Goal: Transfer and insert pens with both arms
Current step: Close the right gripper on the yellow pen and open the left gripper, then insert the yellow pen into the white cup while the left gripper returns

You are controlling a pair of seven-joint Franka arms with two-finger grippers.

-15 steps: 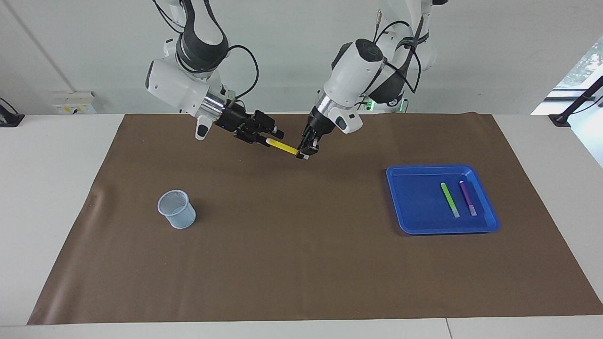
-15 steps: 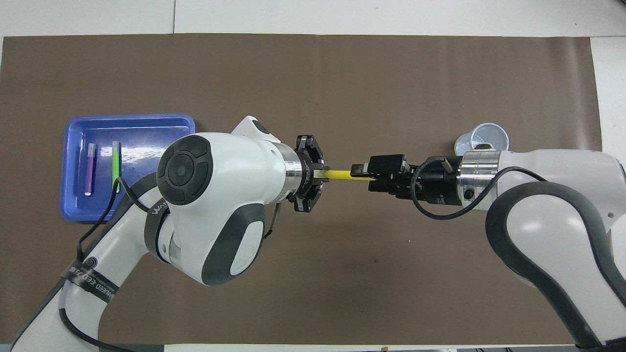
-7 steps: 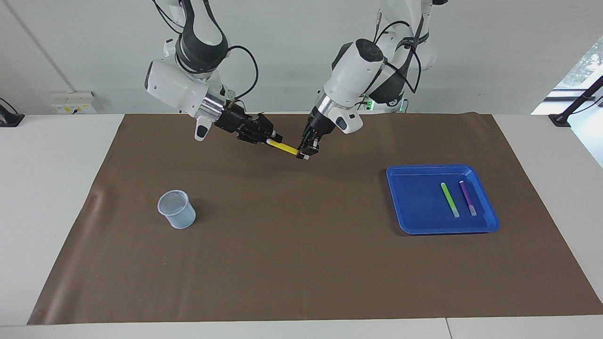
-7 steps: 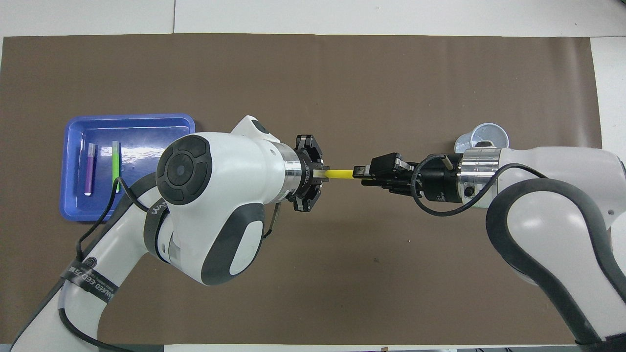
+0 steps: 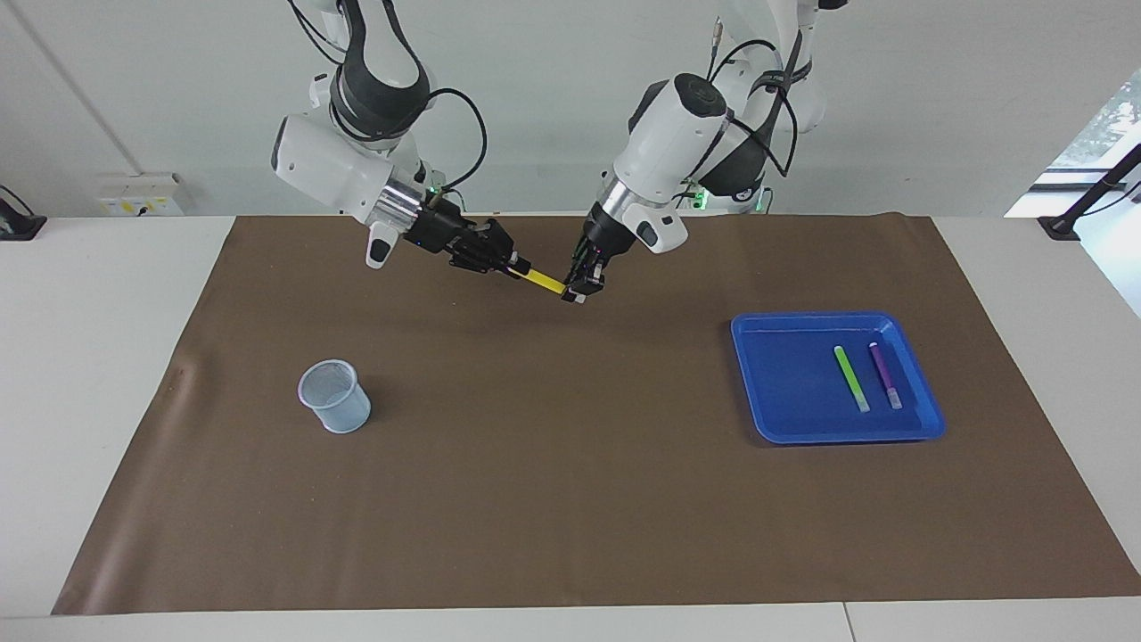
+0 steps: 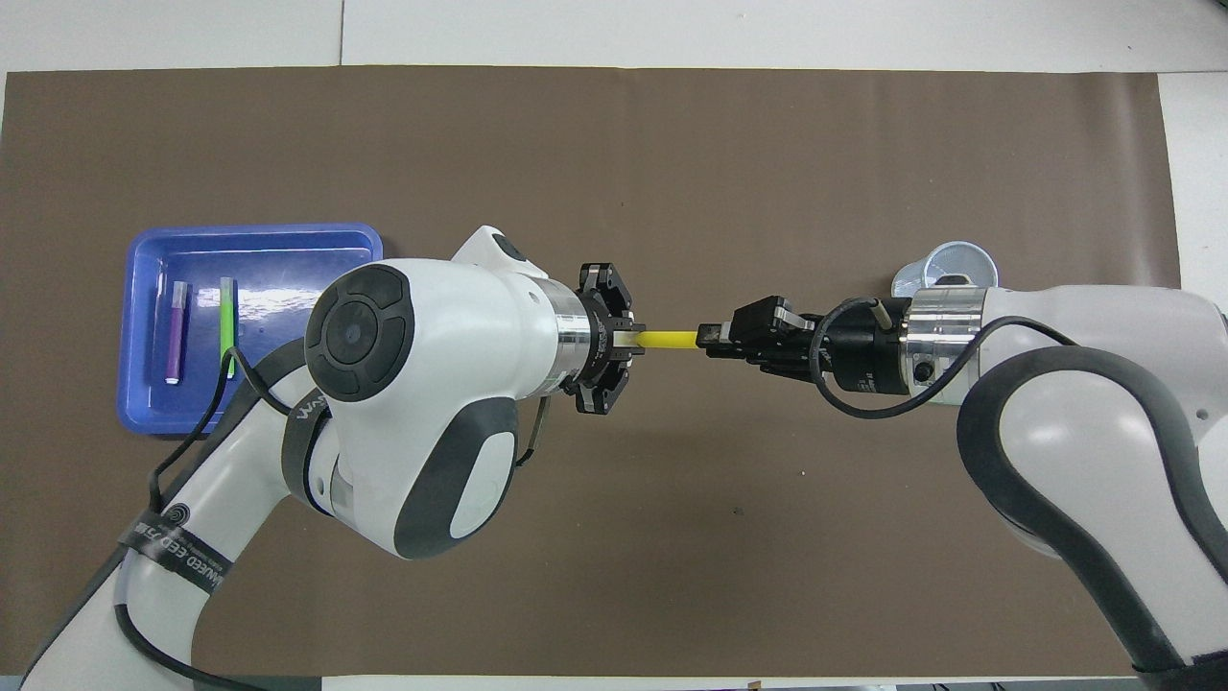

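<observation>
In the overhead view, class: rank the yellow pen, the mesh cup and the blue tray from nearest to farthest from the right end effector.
1. Yellow pen: gripped by the right end effector.
2. Mesh cup: toward the right arm's end of the table.
3. Blue tray: toward the left arm's end.

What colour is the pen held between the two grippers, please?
Yellow: the thin yellow pen shows best in the overhead view.
</observation>
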